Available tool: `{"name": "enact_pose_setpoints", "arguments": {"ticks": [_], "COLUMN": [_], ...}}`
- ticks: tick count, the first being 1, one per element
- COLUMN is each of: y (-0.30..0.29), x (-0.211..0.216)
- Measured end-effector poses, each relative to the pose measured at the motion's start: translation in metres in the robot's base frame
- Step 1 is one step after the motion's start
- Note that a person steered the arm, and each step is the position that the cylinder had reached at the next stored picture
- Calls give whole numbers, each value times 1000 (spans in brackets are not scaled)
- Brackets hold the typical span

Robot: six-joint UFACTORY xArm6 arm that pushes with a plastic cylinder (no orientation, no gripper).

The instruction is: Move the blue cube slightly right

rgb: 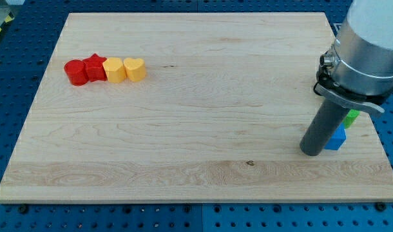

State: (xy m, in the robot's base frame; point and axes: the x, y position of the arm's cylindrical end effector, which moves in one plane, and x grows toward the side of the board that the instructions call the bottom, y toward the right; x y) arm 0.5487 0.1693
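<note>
The blue cube [337,138] lies near the board's right edge, partly hidden behind my rod. My tip [312,153] rests on the board just left of the blue cube and seems to touch its left side. A green block [352,116] peeks out behind the rod, just above and to the right of the blue cube; its shape cannot be made out.
At the view's upper left, a row of touching blocks: a red round block [75,71], a red star [94,67], a yellow block [114,69] and a yellow heart [134,68]. The wooden board [196,129] ends just right of the blue cube.
</note>
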Motion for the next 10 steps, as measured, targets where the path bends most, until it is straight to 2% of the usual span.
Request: {"name": "enact_pose_setpoints", "arguments": {"ticks": [2,3,4,9,10], "y": [-18,15,24,32,33], "x": [0,-14,-15,-16,-29]}}
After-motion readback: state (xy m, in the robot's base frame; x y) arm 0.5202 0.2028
